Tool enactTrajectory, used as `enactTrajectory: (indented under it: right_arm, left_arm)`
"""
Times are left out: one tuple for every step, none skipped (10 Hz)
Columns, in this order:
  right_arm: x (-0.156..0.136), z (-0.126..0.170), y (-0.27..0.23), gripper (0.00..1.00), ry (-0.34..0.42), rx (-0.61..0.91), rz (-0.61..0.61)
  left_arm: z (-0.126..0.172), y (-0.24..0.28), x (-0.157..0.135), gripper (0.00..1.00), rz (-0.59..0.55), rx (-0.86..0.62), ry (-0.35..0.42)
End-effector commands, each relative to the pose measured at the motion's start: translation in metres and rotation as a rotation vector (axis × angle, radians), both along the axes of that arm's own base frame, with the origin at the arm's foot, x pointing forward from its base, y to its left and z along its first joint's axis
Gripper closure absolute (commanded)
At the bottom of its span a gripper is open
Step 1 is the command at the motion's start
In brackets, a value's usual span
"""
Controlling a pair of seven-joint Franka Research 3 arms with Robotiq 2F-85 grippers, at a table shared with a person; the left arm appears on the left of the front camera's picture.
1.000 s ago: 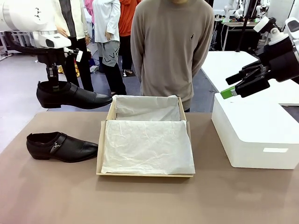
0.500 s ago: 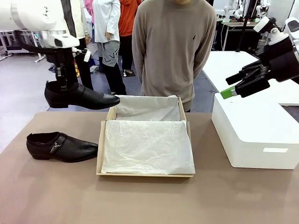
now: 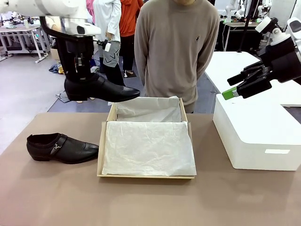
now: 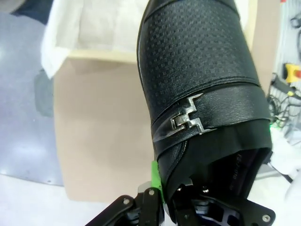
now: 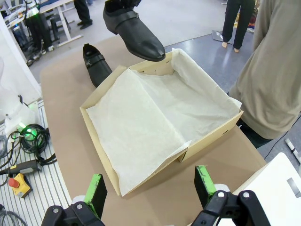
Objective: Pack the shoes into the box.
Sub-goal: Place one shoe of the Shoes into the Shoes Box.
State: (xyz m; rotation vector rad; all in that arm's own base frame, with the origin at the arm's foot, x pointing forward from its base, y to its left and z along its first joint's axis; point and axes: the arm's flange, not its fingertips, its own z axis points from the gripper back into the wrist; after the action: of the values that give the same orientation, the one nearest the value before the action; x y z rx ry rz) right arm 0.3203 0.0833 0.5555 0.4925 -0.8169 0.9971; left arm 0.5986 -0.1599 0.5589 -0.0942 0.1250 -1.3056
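Observation:
One glossy black shoe hangs in the air at the box's far left corner, toe pointing right over the rim. My left gripper is shut on its heel collar; its strap and silver buckle show close up in the left wrist view. The other shoe lies on the table left of the box, toe toward it. The tan box stands open mid-table, lined with white tissue paper. My right gripper hovers open above the white block, its green pads spread wide.
A large white block-shaped box sits at the table's right side. A person in a beige sweater stands at the far edge behind the box. Bare brown tabletop runs along the near edge.
My left gripper has carried the held shoe up and to the right, from left of the table toward the box's far left corner. The right arm and the other shoe have stayed put.

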Motion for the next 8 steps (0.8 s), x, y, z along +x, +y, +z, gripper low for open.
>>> enactTrajectory:
  right_arm:
    - [0.004,0.000,0.000,0.00,-0.016,0.014,0.025]
    - [0.004,0.000,0.000,0.00,-0.016,0.014,0.025]
    - [0.004,0.000,0.000,0.00,-0.016,0.014,0.025]
    - [0.004,0.000,0.000,0.00,-0.016,0.014,0.025]
    - [0.004,0.000,0.000,0.00,-0.016,0.014,0.025]
    - [0.004,0.000,0.000,0.00,-0.016,0.014,0.025]
    - [0.004,0.000,0.000,0.00,-0.016,0.014,0.025]
    - [0.004,0.000,0.000,0.00,-0.016,0.014,0.025]
  left_arm:
    - [0.007,-0.030,0.017,1.00,0.012,-0.046,0.008]
    - [0.001,-0.046,0.018,1.00,-0.010,-0.076,-0.018]
    - [-0.005,-0.059,0.018,1.00,-0.031,-0.093,-0.038]
    - [-0.010,-0.074,0.019,1.00,-0.059,-0.094,-0.069]
    - [-0.014,-0.086,0.019,1.00,-0.076,-0.086,-0.081]
    - [-0.017,-0.095,0.019,1.00,-0.098,-0.078,-0.089]
    - [-0.022,-0.101,0.020,1.00,-0.118,-0.069,-0.099]
    - [-0.025,-0.102,0.019,1.00,-0.156,-0.060,-0.096]
